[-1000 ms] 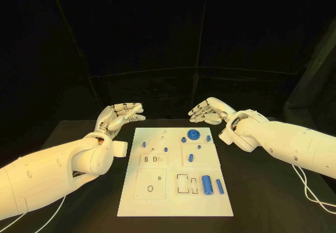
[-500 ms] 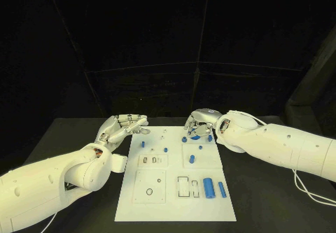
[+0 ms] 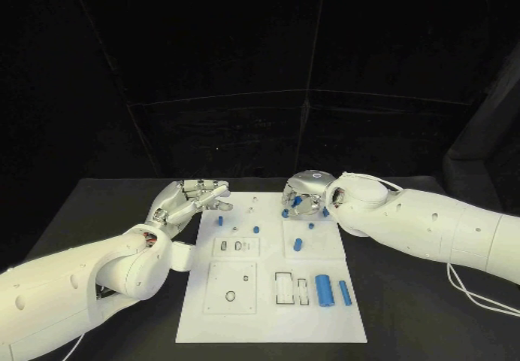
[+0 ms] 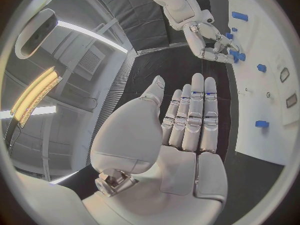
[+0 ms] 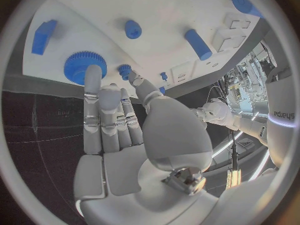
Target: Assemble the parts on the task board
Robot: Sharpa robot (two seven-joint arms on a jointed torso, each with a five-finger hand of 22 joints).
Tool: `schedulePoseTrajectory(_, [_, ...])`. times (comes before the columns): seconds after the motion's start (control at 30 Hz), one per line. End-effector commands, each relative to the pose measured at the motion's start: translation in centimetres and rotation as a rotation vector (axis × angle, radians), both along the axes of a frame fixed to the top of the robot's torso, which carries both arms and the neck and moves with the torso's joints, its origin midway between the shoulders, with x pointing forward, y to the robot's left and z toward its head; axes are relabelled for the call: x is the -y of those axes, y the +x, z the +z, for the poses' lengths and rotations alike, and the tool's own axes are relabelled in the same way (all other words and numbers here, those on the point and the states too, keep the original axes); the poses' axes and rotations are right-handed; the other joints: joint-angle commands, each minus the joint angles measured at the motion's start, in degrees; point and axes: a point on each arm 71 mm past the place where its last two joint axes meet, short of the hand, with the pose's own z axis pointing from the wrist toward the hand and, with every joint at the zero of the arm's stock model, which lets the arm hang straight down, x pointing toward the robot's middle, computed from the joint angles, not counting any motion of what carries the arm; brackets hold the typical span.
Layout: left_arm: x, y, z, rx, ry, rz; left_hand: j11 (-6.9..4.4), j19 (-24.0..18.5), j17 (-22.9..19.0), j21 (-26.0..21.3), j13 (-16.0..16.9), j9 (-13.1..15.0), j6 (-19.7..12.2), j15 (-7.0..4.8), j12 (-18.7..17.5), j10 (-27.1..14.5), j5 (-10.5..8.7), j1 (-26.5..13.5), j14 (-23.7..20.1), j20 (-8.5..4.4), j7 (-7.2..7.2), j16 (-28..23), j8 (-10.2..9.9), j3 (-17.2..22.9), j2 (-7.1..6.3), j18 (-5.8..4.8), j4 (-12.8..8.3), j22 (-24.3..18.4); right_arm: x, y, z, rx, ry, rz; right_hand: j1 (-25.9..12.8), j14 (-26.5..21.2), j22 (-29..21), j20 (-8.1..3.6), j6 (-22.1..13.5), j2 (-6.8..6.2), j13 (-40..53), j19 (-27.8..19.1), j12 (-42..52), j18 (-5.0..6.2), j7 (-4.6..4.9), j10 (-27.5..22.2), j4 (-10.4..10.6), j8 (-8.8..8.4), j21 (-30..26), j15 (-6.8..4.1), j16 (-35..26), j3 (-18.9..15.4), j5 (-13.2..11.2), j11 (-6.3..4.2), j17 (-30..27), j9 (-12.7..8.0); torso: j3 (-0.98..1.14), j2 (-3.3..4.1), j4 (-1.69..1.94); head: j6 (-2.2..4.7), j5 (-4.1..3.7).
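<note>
The white board point(image 3: 271, 282) lies in the middle of the black table point(image 3: 98, 203). The right hand point(image 3: 304, 197) reaches over the board's far edge, fingers close together and partly bent, empty, one fingertip at the blue gear point(image 5: 84, 66). The left hand point(image 3: 193, 197) hovers beside the board's far left corner, fingers loosely together and empty.

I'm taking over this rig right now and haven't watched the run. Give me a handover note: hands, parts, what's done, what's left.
Left hand: open, holding nothing, at the task board's far left corner.
Right hand: partly open, fingers reaching down over the blue gear at the board's far edge; no grip on it yet.
Parts: large cylinder and thin cylinder lie near the board's right edge; small blue pieces across the far half.
Done: cannot tell that anything is assembled.
Left: likely grasp the gear, then the rest.
</note>
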Motion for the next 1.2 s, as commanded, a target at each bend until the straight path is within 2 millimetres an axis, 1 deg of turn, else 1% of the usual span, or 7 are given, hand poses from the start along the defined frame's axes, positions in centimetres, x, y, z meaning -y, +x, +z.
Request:
schedulePoseTrajectory(0.03, [0.1,-0.1,0.1,0.004,0.001,-0.016,0.00,0.40,0.08,-0.28,-0.07,-0.09,0.25,0.04,-0.16,0.46,0.04,-0.32,0.31,0.16,0.19,-0.18,-0.21,0.04,0.22,0.75,-0.32,-0.07,-0.3,0.0,0.0,0.000,-0.041,0.012,-0.07,1.28,0.68,-0.04,-0.40,-0.54,0.00,-0.65,-0.12,0.15,0.00,-0.20,0.13,-0.21,1.00,0.16,1.94,0.70,0.10,-0.03,2.11,0.04,-0.07,0.38,0.21,-0.17,0.05])
schedulePoseTrajectory(0.17, [0.0,0.0,0.1,0.002,0.004,-0.012,0.02,0.39,0.11,-0.32,-0.07,-0.09,0.26,0.06,-0.23,0.47,0.04,-0.38,0.28,0.17,0.21,-0.24,-0.26,0.02,0.23,0.74,-0.33,-0.10,-0.6,0.0,-0.1,-0.012,-0.045,0.020,0.06,1.49,1.91,0.00,-0.34,-0.52,0.01,-0.89,-0.09,0.15,0.03,-0.01,0.36,-0.20,2.59,0.18,4.54,1.52,0.02,-0.10,4.98,0.05,-0.07,0.57,0.26,-0.04,0.33])
schedulePoseTrajectory(0.43, [-0.2,0.0,0.2,0.000,0.007,-0.009,0.03,0.39,0.13,-0.34,-0.07,-0.10,0.26,0.07,-0.26,0.48,0.04,-0.40,0.27,0.18,0.22,-0.26,-0.28,0.02,0.26,0.74,-0.33,-0.12,-0.7,0.1,-0.3,-0.032,-0.053,0.021,0.28,1.89,10.27,-0.03,0.19,-0.06,0.04,0.90,-0.05,-0.89,0.00,1.05,0.93,-0.09,9.76,0.01,10.02,4.22,-0.73,-0.27,11.20,0.10,-0.08,1.11,0.63,-0.17,0.60])
schedulePoseTrajectory(0.6, [-0.3,0.0,0.1,-0.003,0.009,-0.007,0.04,0.39,0.15,-0.36,-0.07,-0.10,0.26,0.08,-0.29,0.48,0.04,-0.42,0.26,0.18,0.23,-0.28,-0.31,0.02,0.28,0.74,-0.33,-0.13,-0.8,0.2,-0.4,-0.040,-0.058,0.021,0.49,2.25,15.69,-0.17,1.43,0.32,0.13,2.32,0.12,-1.59,-0.25,2.40,1.36,0.20,14.22,-0.30,13.47,6.38,-1.47,-0.55,15.19,0.22,-0.12,1.30,0.64,-0.44,0.49])
schedulePoseTrajectory(0.8, [-0.4,0.0,0.2,-0.005,0.011,-0.005,0.07,0.38,0.20,-0.40,-0.06,-0.10,0.25,0.10,-0.38,0.47,0.04,-0.49,0.24,0.19,0.26,-0.35,-0.38,0.03,0.34,0.73,-0.32,-0.17,-0.7,0.2,-0.3,-0.025,-0.050,0.015,1.61,2.24,20.03,-0.37,3.44,1.06,0.23,3.17,0.27,-2.15,-0.52,4.26,1.40,0.67,17.85,-0.74,15.81,9.55,-3.28,-1.04,17.71,0.43,-0.07,1.63,0.65,-0.50,0.68])
schedulePoseTrajectory(1.03, [-0.6,0.0,0.1,-0.008,0.014,-0.001,0.09,0.38,0.26,-0.46,-0.06,-0.11,0.22,0.12,-0.50,0.45,0.04,-0.54,0.22,0.21,0.29,-0.42,-0.46,0.05,0.46,0.73,-0.32,-0.22,-0.9,0.0,0.4,0.040,0.008,0.033,2.06,1.94,22.88,-0.32,4.89,0.63,0.37,3.60,0.37,-2.50,-0.71,5.91,1.42,0.85,20.33,-1.19,16.69,11.59,-3.58,-1.45,18.28,0.58,-0.01,1.84,0.61,-0.53,0.83])
schedulePoseTrajectory(1.2, [-0.7,0.0,0.2,-0.009,0.015,0.001,0.10,0.39,0.30,-0.48,-0.06,-0.11,0.22,0.13,-0.55,0.45,0.04,-0.53,0.22,0.22,0.29,-0.46,-0.51,0.08,0.54,0.73,-0.34,-0.24,-1.1,-0.5,1.4,0.118,0.116,0.042,2.24,1.89,24.46,-0.39,5.39,0.27,0.46,3.96,0.32,-2.70,-0.82,6.55,1.48,0.81,21.64,-1.32,17.30,12.39,-3.61,-1.61,18.81,0.64,-0.04,1.93,0.57,-0.19,0.94])
